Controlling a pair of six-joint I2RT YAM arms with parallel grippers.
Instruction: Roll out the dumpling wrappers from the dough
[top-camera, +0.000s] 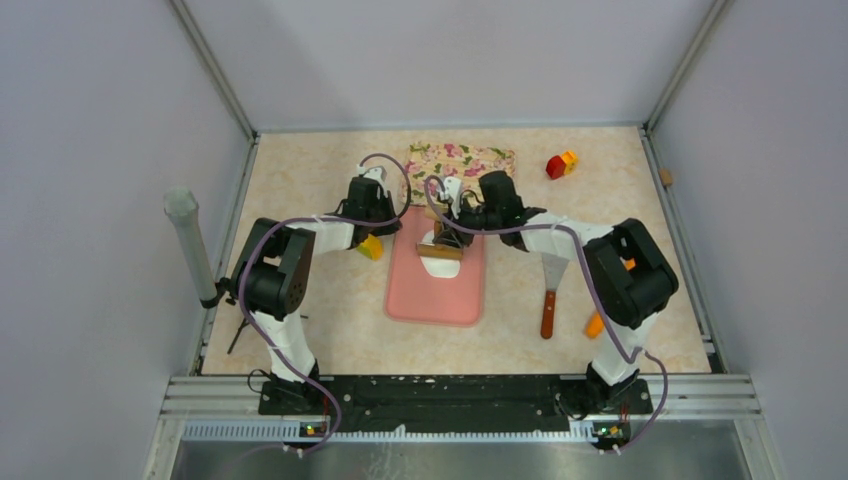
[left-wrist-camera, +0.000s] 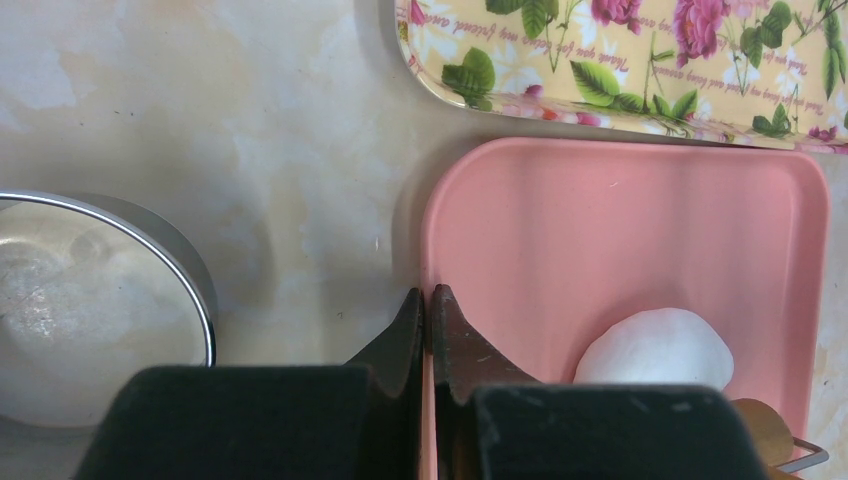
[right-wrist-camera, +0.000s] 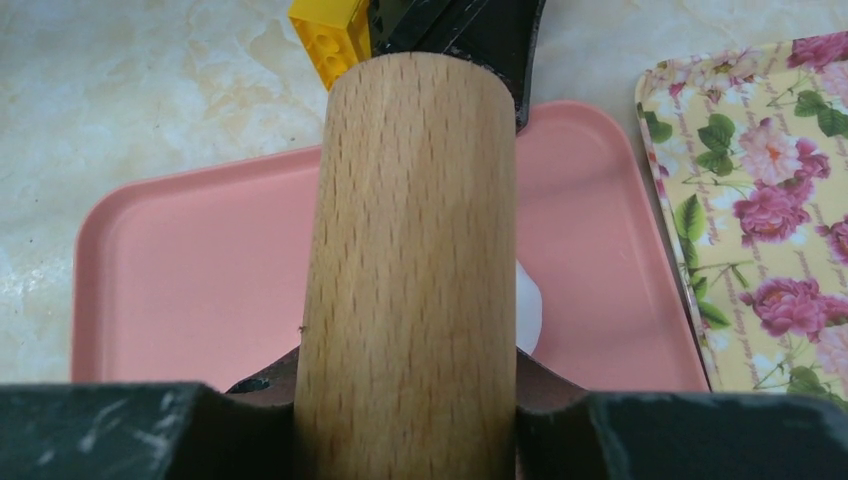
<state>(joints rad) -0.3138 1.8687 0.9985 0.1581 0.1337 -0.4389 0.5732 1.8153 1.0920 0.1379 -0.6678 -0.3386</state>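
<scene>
A soft white lump of dough (top-camera: 441, 267) lies on the far half of a pink rounded rectangular mat (top-camera: 435, 300) in the middle of the marbled beige tabletop (top-camera: 330, 330). In the left wrist view it shows as a smooth low mound (left-wrist-camera: 655, 347) toward the mat's right side. The right gripper (top-camera: 447, 236) pinches a light wooden rolling pin (right-wrist-camera: 410, 260) between its fingers (right-wrist-camera: 250, 385), with the pin crosswise over the middle of the dough. A sliver of white (right-wrist-camera: 528, 310) peeks out beside the pin, but whether the pin presses on the dough cannot be told. The left gripper (left-wrist-camera: 428, 315) sits at the mat's left edge with its fingers (left-wrist-camera: 395, 345) closed on the raised rim, holding it. A silver metal ring (left-wrist-camera: 205, 310) stands on the tabletop just to its left, and a yellow toy brick (right-wrist-camera: 330, 40) lies beside it. A floral-patterned tray (top-camera: 460, 160) lies just beyond the mat. A spatula with a wooden handle (top-camera: 550, 290) rests to the mat's right, apart from it.
</scene>
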